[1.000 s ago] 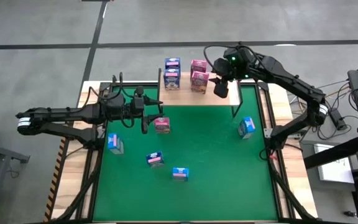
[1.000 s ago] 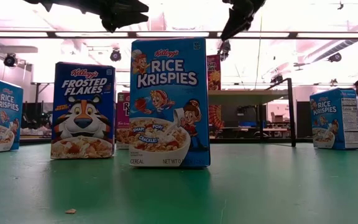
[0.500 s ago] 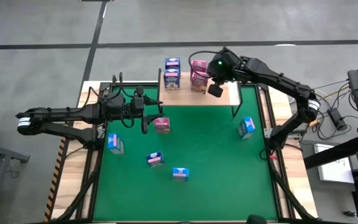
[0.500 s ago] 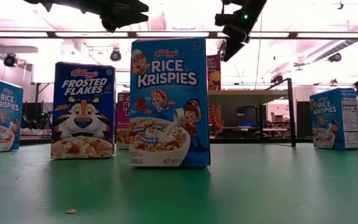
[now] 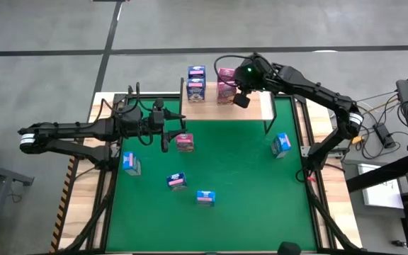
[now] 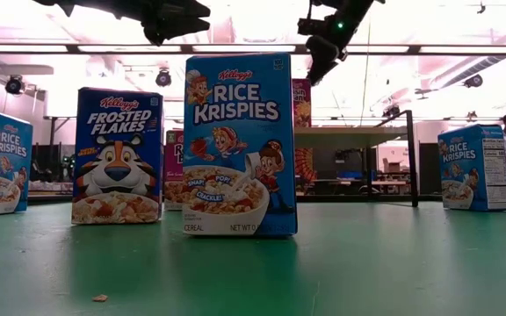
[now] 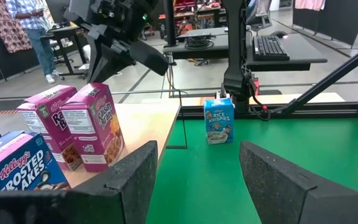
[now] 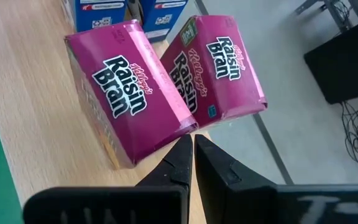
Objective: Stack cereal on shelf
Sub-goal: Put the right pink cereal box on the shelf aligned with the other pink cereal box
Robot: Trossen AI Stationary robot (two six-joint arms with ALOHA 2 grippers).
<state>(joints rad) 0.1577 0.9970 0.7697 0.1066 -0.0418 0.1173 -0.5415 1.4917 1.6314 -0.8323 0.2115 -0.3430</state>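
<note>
Above the shelf (image 5: 257, 108), right gripper (image 8: 193, 157) (clenched, empty) beside Raisin Bran boxes (image 8: 160, 81)

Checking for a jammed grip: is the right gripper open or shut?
Shut and empty: in its wrist view the right gripper has its fingertips pressed together, beside two pink cereal boxes on the shelf.

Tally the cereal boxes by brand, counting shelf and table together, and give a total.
Raisin Bran boxes: 3
Frosted Flakes boxes: 3
Rice Krispies boxes: 3
Total: 9
</note>
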